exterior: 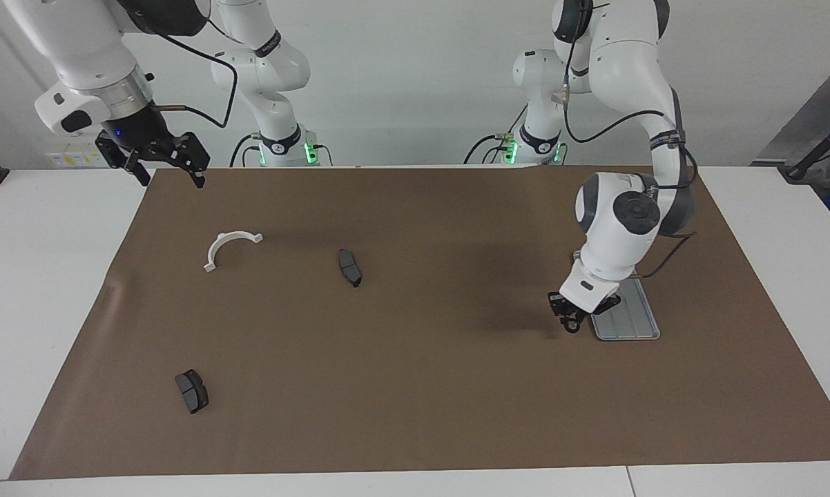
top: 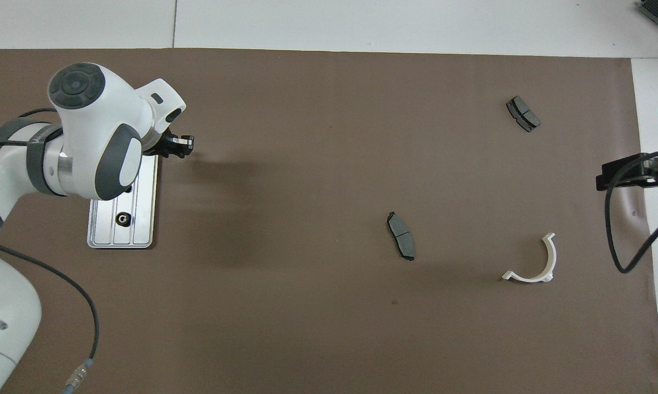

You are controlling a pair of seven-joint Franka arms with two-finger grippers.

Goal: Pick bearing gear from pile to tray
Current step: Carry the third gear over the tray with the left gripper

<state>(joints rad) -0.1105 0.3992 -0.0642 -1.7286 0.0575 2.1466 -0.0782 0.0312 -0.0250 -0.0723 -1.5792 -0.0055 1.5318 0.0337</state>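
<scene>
My left gripper (exterior: 572,322) is shut on a small black gear and hangs low over the mat, just beside the farther corner of the silver tray (exterior: 637,323). It also shows in the overhead view (top: 182,144) at the edge of the tray (top: 105,236). Two black gears lie in the tray; the arm hides most of the rest. The white half-ring bracket (exterior: 230,246) and two dark brake pads (exterior: 349,267) (exterior: 192,391) lie scattered toward the right arm's end. My right gripper (exterior: 167,160) is open and empty, and waits raised over the mat's edge.
A brown mat (exterior: 415,400) covers most of the white table. The left arm's wrist and forearm (top: 96,148) hang over the tray's farther half. A black cable (top: 616,241) dangles from the right arm.
</scene>
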